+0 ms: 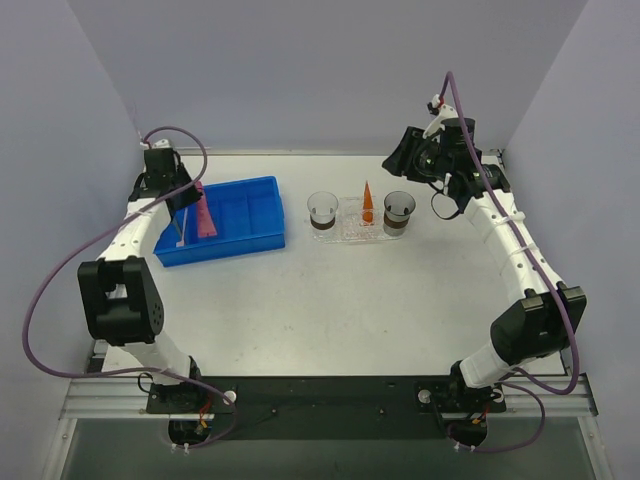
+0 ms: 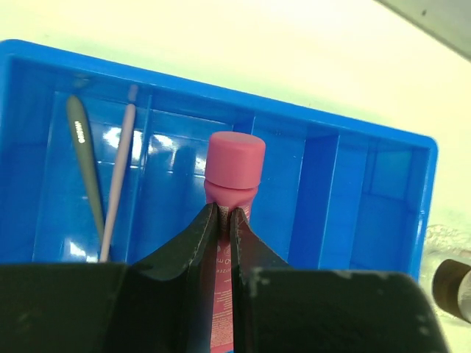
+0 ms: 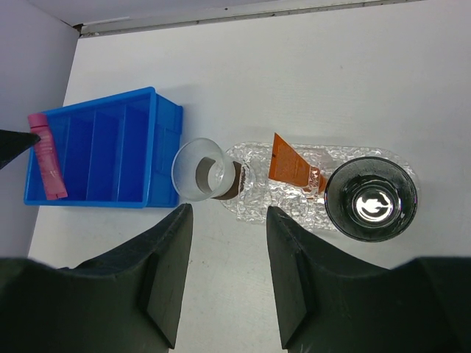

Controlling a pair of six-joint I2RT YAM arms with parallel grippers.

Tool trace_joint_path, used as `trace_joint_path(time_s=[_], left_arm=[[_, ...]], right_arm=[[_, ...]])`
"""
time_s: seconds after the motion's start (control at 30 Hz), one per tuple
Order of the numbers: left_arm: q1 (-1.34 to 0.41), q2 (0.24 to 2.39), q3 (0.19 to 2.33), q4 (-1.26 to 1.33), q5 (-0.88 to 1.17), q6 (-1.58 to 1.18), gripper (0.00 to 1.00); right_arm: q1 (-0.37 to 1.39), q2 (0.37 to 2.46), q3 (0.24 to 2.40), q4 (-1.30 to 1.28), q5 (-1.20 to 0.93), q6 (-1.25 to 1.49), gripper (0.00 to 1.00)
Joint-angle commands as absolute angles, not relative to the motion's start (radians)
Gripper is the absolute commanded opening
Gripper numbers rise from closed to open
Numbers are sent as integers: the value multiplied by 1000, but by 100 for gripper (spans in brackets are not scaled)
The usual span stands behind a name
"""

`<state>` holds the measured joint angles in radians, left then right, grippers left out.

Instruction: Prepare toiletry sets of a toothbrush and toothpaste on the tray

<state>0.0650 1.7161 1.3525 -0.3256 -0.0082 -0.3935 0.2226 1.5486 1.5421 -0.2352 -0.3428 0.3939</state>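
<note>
My left gripper (image 2: 226, 213) is shut on the pink toothpaste tube (image 2: 234, 165) just below its cap. It holds the tube over the blue bin (image 2: 353, 191); from above the tube (image 1: 205, 212) hangs over the bin's left part. Two toothbrushes lie in the bin's left compartment, a grey one (image 2: 85, 162) and a pale one (image 2: 118, 176). The orange toothpaste (image 1: 367, 202) stands on its cap on the clear tray (image 1: 348, 228) in the middle of the table, also in the right wrist view (image 3: 291, 163). My right gripper (image 3: 228, 209) is open and empty, high above the table near the tray.
Two clear cups with brown bands stand at the tray's ends, one left (image 1: 323, 210) and one right (image 1: 398, 212). The blue bin (image 1: 250, 205) sits left of the tray. Grey walls close in the table on three sides.
</note>
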Motion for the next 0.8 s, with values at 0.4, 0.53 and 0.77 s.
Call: trace_joint_path(time_s=[0.4, 0.53, 0.77], left_arm=[[-29, 1260, 1019, -57, -130, -1018, 3], [-107, 1183, 951, -48, -169, -1120, 3], [-230, 1057, 844, -14, -225, -1253, 3]], right_arm=[[417, 1592, 1588, -210, -557, 399, 40], [483, 1669, 1650, -279, -685, 399, 40], [569, 1782, 1736, -413, -851, 374, 40]])
